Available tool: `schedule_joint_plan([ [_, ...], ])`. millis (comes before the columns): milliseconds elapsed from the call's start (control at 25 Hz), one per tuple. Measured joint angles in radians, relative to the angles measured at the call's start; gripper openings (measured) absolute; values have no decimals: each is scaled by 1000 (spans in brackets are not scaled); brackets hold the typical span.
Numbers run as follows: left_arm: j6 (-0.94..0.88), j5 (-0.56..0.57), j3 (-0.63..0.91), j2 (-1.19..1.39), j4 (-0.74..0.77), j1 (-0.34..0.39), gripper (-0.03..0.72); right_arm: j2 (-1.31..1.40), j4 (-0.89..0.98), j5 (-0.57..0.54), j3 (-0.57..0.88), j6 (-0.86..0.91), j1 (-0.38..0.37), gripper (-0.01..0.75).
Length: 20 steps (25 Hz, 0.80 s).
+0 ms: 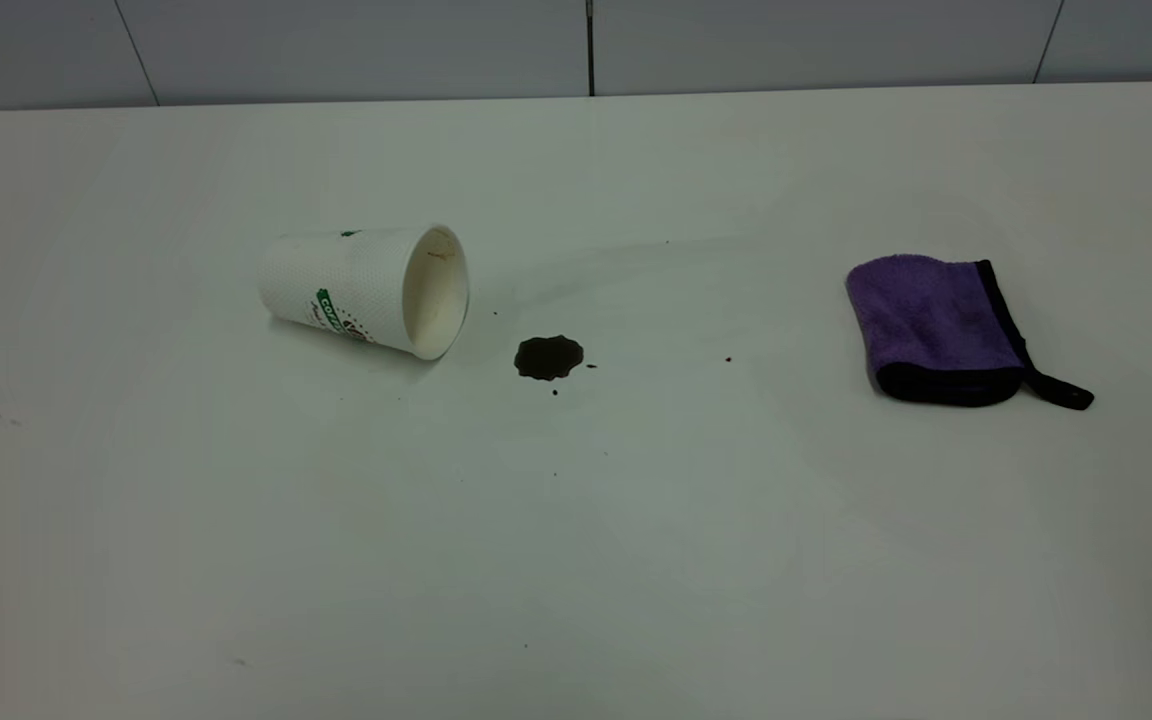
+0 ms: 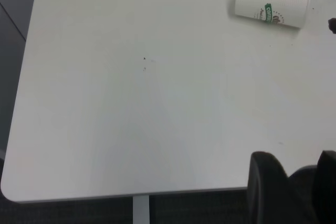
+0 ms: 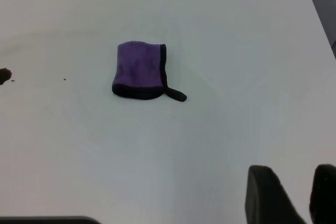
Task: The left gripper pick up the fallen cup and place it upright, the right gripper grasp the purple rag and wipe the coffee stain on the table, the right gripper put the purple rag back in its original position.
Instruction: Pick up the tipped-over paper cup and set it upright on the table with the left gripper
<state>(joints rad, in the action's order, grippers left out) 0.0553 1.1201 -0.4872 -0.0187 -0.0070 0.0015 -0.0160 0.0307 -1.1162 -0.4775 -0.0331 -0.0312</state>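
A white paper cup (image 1: 366, 288) with green print lies on its side at the table's left, its mouth facing the dark coffee stain (image 1: 548, 357) just to its right. The folded purple rag (image 1: 936, 328) with black trim lies flat at the right. Neither arm shows in the exterior view. In the left wrist view, my left gripper (image 2: 302, 163) is open and empty over the table's near edge, far from the cup (image 2: 272, 2). In the right wrist view, my right gripper (image 3: 302, 182) is open and empty, well short of the rag (image 3: 139, 71).
The white table (image 1: 576, 560) carries a few small coffee specks (image 1: 727, 358) near the stain. Its left edge and rounded corner (image 2: 16, 192) show in the left wrist view. A grey wall runs behind the table's far edge.
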Motion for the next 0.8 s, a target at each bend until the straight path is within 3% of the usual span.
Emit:
schedule_joint_plan([
  [800,-14,-11,-12,50,26,0,240,0,0,0,0,0,0,240],
])
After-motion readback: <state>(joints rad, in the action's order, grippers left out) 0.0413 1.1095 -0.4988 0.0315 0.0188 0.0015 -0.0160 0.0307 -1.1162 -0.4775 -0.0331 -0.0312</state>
